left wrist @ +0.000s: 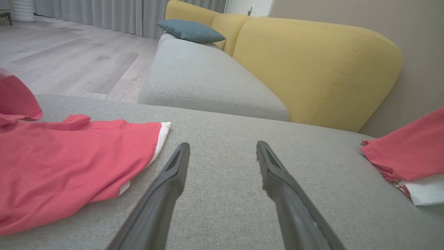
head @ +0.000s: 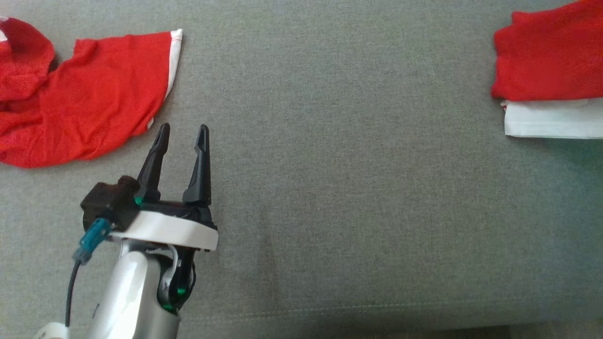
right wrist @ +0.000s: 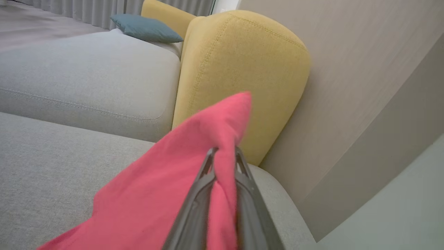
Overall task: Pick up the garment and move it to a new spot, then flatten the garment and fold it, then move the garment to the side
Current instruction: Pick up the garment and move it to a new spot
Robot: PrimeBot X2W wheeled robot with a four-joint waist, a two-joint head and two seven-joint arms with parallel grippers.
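A folded red garment (head: 546, 61) lies at the far right of the grey sofa seat (head: 353, 188), on top of a folded white cloth (head: 551, 120). In the right wrist view my right gripper (right wrist: 225, 151) is shut on a raised fold of this red garment (right wrist: 166, 187). The left wrist view shows the same garment (left wrist: 412, 152) at its right edge. My left gripper (head: 184, 127) stands open over the seat at the lower left with nothing between its fingers (left wrist: 222, 145).
A second red shirt with white trim (head: 94, 94) lies spread and rumpled at the left, just beyond my left fingertips (left wrist: 69, 166). Yellow backrests (left wrist: 312, 69) and a blue cushion (left wrist: 189, 30) stand behind the seat. Wooden floor (left wrist: 69, 62) lies past the seat's far edge.
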